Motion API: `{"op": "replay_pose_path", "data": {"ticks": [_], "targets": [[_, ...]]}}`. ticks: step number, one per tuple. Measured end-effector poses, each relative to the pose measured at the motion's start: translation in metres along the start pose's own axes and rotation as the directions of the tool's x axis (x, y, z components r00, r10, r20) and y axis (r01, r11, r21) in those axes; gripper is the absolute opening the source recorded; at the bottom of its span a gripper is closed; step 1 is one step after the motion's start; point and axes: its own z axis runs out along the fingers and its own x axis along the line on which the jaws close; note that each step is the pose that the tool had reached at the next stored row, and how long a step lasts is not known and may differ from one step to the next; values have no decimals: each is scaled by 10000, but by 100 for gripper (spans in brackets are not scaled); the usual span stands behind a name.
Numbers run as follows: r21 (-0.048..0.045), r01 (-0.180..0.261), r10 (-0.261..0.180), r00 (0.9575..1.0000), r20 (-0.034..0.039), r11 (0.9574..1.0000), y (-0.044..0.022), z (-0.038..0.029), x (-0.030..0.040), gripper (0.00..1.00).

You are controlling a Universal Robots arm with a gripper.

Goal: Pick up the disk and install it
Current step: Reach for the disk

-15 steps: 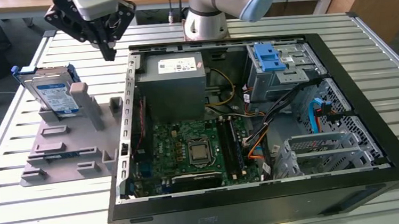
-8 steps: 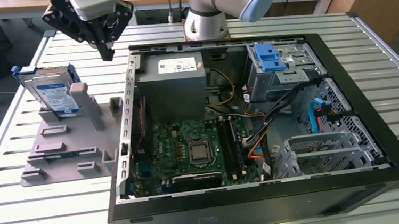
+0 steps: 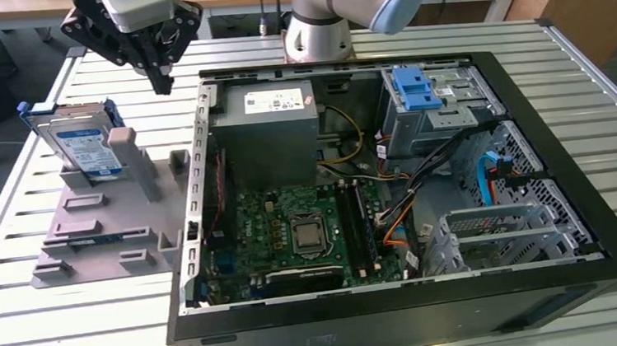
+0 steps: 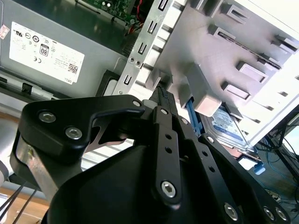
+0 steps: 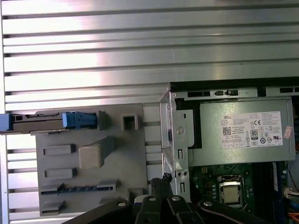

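Note:
The disk [image 3: 84, 146], a silver drive with a white-and-blue label in a thin blue bracket, stands on edge in a grey holder [image 3: 104, 230] on the table, at the exterior view's left of the open computer case [image 3: 398, 182]. In the first wrist view the disk [image 5: 51, 120] shows edge-on; in the second wrist view the disk [image 4: 225, 125] peeks from behind a grey post. My gripper [image 3: 160, 84] hangs above the table between the disk and the case's corner, apart from both. The gripper [image 4: 161, 91] is shut with nothing in it; its tips [image 5: 161, 180] meet.
Inside the case sit a grey power supply [image 3: 271, 114], a green motherboard [image 3: 302, 227] and a metal drive cage with a blue latch [image 3: 418, 90]. Cables [image 3: 440, 158] cross the case's middle. The slatted metal table [image 3: 79, 331] runs round the case and holder.

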Motion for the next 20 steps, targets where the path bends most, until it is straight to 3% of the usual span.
{"op": "replay_pose_path", "data": {"ticks": [20], "targets": [[1,0,0,10000,-1,10000,-8,-3,102,11]]}}
